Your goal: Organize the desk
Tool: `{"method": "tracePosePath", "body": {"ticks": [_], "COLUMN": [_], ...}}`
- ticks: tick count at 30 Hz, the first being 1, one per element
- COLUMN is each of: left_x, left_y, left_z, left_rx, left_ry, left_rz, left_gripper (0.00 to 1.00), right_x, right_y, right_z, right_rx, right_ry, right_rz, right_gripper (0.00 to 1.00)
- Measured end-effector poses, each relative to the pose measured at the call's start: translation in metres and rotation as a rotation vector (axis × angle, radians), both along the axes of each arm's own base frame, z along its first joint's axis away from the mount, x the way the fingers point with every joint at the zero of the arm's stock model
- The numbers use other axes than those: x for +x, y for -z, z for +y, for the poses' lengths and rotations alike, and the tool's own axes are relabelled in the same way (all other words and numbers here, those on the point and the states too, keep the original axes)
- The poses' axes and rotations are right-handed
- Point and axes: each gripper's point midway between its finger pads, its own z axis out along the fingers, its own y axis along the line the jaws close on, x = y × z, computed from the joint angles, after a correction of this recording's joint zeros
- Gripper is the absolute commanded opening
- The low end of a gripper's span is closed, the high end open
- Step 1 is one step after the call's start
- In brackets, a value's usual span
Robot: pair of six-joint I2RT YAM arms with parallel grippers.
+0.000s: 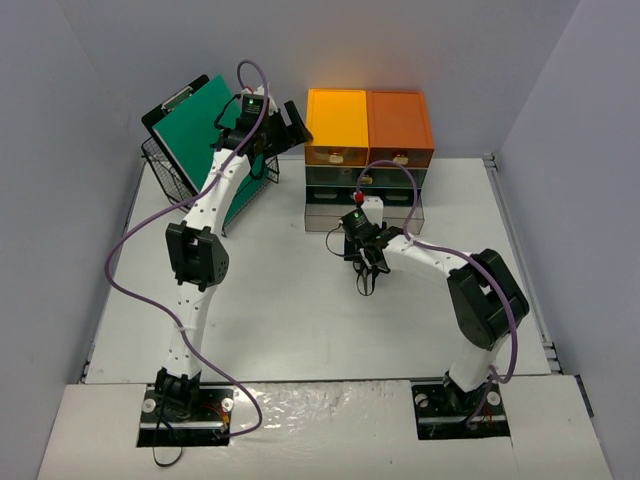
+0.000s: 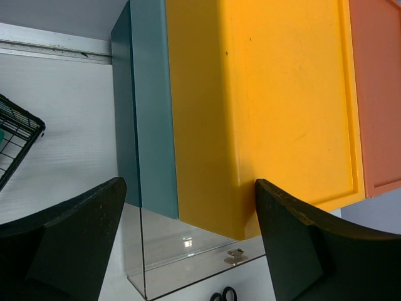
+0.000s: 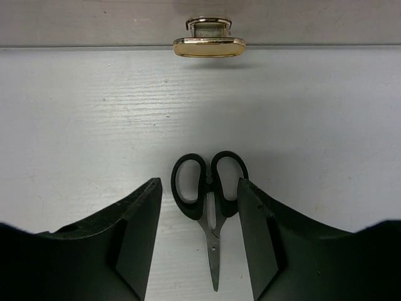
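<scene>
The desk fills my overhead view, a flat white matte top walled on three sides, with both arms bolted at its near edge. I judge it stiff, heavy and fixed: nothing to take hold of, only a hard surface to work against, and smooth enough that flat things may skid when nudged.

At the far middle stands a stack of drawers, its top half yellow and half orange. To its left a wire basket sits by the wall, with a green clipboard leaning in it.

The left gripper hangs high at the left edge of the yellow top with its jaws spread wide and nothing between them.

The right gripper is low in front of the drawers, pointing down at the white top. Its jaws are parted and straddle a pair of black-handled scissors lying flat and closed, loops towards the drawers and blades towards the arm's base. Whether a finger touches a loop I cannot tell; nothing is clamped.

The scissors look light and rigid but thin. I would close across the two loops, or just below them at the pivot, where there is most bulk. The blades are slim, slick metal and likely to slip.

Beyond the loops, a small brass pull marks the lowest drawer front.
</scene>
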Motion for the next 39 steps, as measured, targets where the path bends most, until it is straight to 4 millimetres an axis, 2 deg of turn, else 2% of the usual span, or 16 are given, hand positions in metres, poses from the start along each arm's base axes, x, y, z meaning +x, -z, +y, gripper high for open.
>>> {"method": "tracePosePath", "body": {"ticks": [11, 24, 39], "left_x": [0.000, 0.000, 0.000], "left_y": [0.000, 0.000, 0.000], "left_z": [0.000, 0.000, 0.000], "left_rx": [0.001, 0.003, 0.006], "left_ry": [0.001, 0.001, 0.003], "left_rz": [-0.001, -0.002, -0.003], "left_gripper": [0.79, 0.79, 0.79], "right_x": [-0.003, -0.015, -0.006], "right_y": [0.013, 0.032, 0.040], "right_z": [-0.003, -0.013, -0.006], "right_rx": [-0.016, -0.033, -0.012], "right_ry": [0.004, 0.030, 0.027], "right_rz": [0.016, 0.051, 0.020], "right_gripper": [0.43, 0.42, 0.40]}}
